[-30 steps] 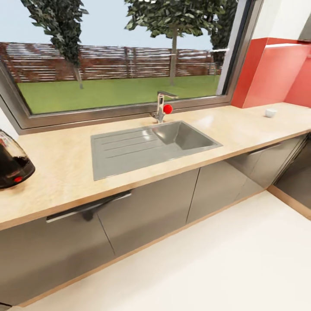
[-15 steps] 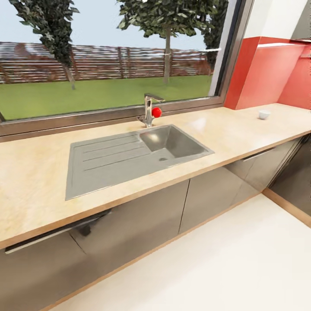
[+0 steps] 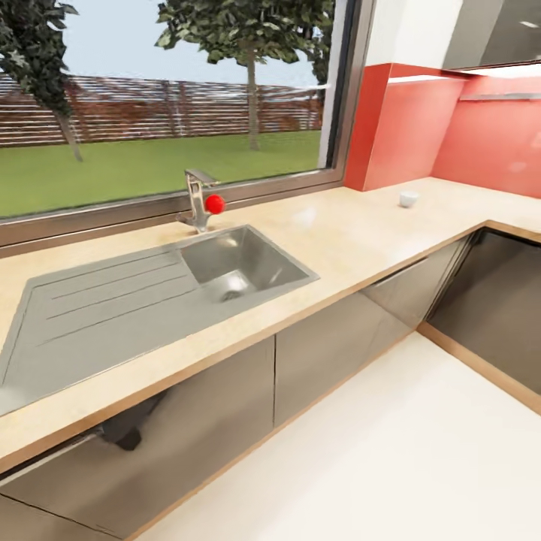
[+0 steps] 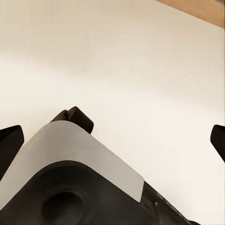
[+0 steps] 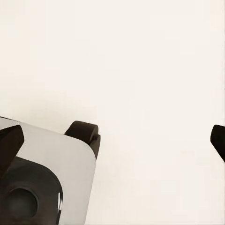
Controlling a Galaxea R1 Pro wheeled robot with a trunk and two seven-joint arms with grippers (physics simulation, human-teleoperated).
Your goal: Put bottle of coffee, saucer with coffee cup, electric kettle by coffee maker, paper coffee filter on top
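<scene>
Setting: kitchen table (image 3: 361, 240), a light wood-grain slab under a wide window, with a steel sink (image 3: 233, 263) and a red-knobbed tap (image 3: 201, 199) at frame centre-left.
Coffee cup: coffee cup (image 3: 409, 198) at upper right, upright, long axis vertical, mouth up; alone near the red wall.
Left tool: left tool (image 4: 112, 140) spread wide, empty, over pale floor.
Right tool: right tool (image 5: 112, 138) spread wide, empty.
Risk: a small, light cup could tip or skid if a finger clips its rim on approach.
</scene>
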